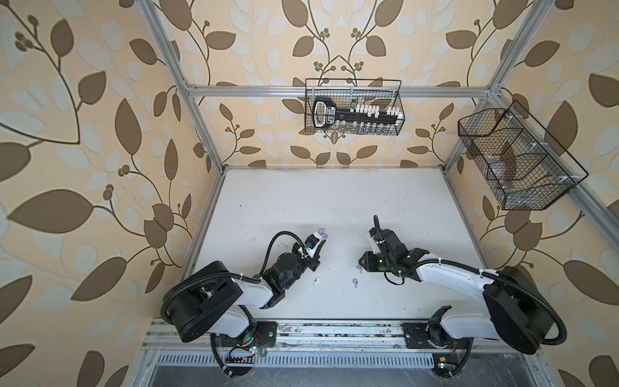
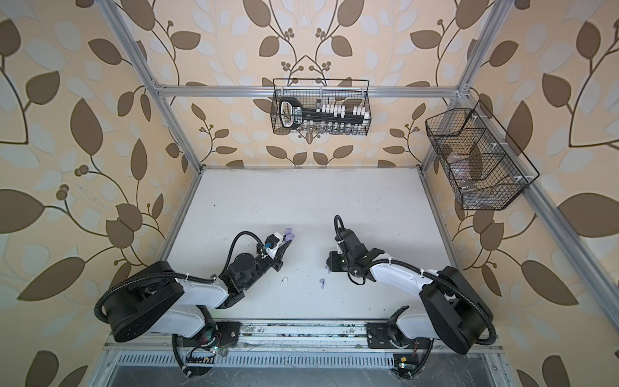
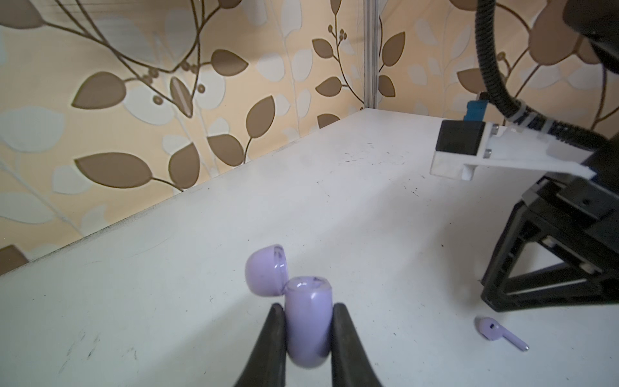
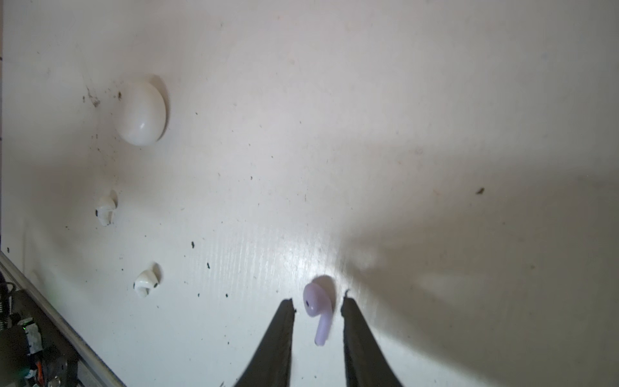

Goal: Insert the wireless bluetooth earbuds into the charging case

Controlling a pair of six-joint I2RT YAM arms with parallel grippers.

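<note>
Firstly, logged one lavender earbud (image 4: 318,306) flat on the white table (image 4: 402,134), between the fingers (image 4: 278,335) of the right gripper (image 4: 317,301), a gap showing on either side: jaws parted, clasping nothing. Noted a second lavender earbud (image 1: 354,282) loose just beside that gripper, toward the front rail (image 1: 335,330). Counted a white earbud (image 4: 106,209) and another white earbud (image 4: 145,283), lying apart from each other, near a closed white case (image 4: 140,112), all on the table. Found the lavender case (image 3: 308,335) pinched by its body in the left gripper (image 3: 308,306), clenched tight, lid (image 3: 264,271) hinged open, left of the table's centre. Tried the pale label on the black key-shaped tool (image 1: 326,112) in the back basket (image 1: 354,132): too small to read. Recorded the table surface as white, scuffed, peppered with dark specks. Listed a side basket (image 1: 516,157) of black wire, hung on the frame's right side. Entered the aluminium frame (image 1: 335,91) around the table; walls (image 1: 83,134) papered cream with brown and pale leaves.
</note>
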